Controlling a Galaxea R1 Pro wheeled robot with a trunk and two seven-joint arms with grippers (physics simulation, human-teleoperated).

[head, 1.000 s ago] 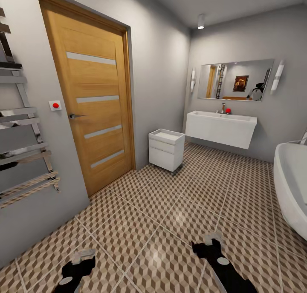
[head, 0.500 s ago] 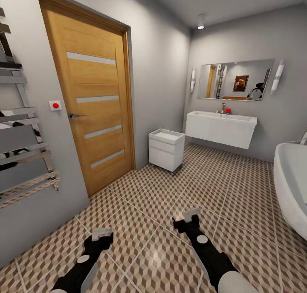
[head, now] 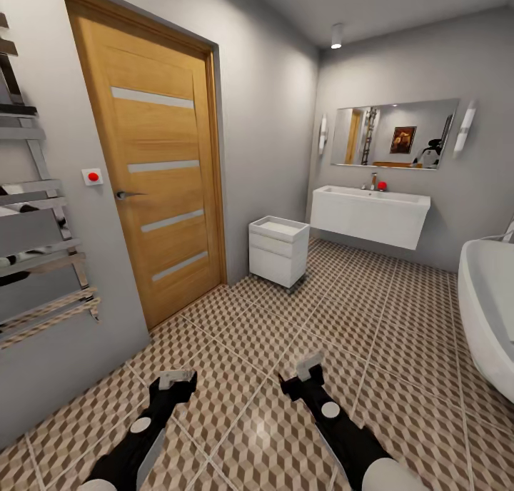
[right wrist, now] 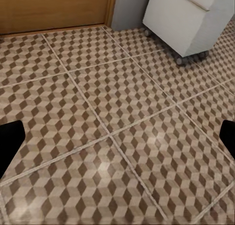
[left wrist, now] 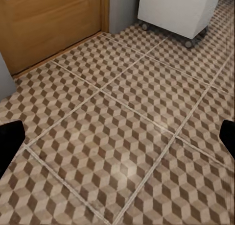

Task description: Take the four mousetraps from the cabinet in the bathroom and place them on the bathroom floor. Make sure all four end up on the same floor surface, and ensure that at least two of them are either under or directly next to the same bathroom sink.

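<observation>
**Both arms out over the tiles, sink ahead at one o'clock**

The left gripper [head: 176,379] and right gripper [head: 307,368] hung low over the bathroom floor [head: 271,334], both empty. In each wrist view the dark fingertips [left wrist: 10,141] sat at opposite edges with bare cube-pattern tile [right wrist: 117,137] between them, so both claws stood wide. The bathroom sink [head: 370,216] was mounted on the far wall at about one o'clock, under a mirror [head: 395,134], a red item beside its tap. A small white drawer unit [head: 278,250] on castors stood at twelve o'clock, just left of the sink. A wooden door [head: 153,177] filled the wall at ten o'clock, a chrome towel rail [head: 39,213] at nine, a white bathtub [head: 489,312] at three.
</observation>
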